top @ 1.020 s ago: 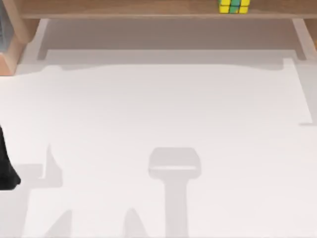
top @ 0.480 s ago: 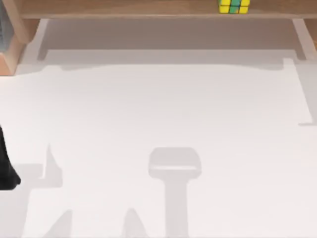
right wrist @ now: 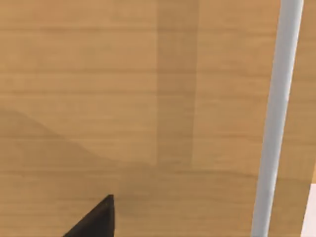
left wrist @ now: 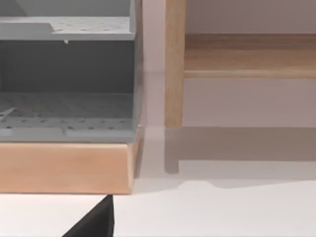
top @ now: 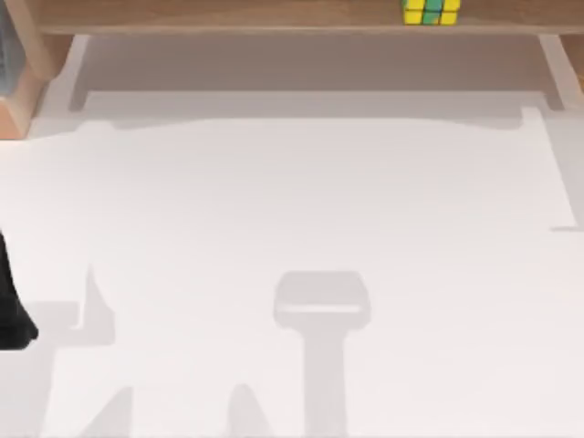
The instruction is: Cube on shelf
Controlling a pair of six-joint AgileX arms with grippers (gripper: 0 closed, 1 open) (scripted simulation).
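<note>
The cube (top: 431, 11) is set on the shelf (top: 228, 15), right of its middle. The shelf is stretched along the far edge of the table (top: 301, 201). A rack (left wrist: 66, 74) on a block (left wrist: 64, 168) is placed just left of the shelf's left support (left wrist: 174, 64).

The left arm (top: 13, 306) sits at the table's nine o'clock edge, a dark shape.
</note>
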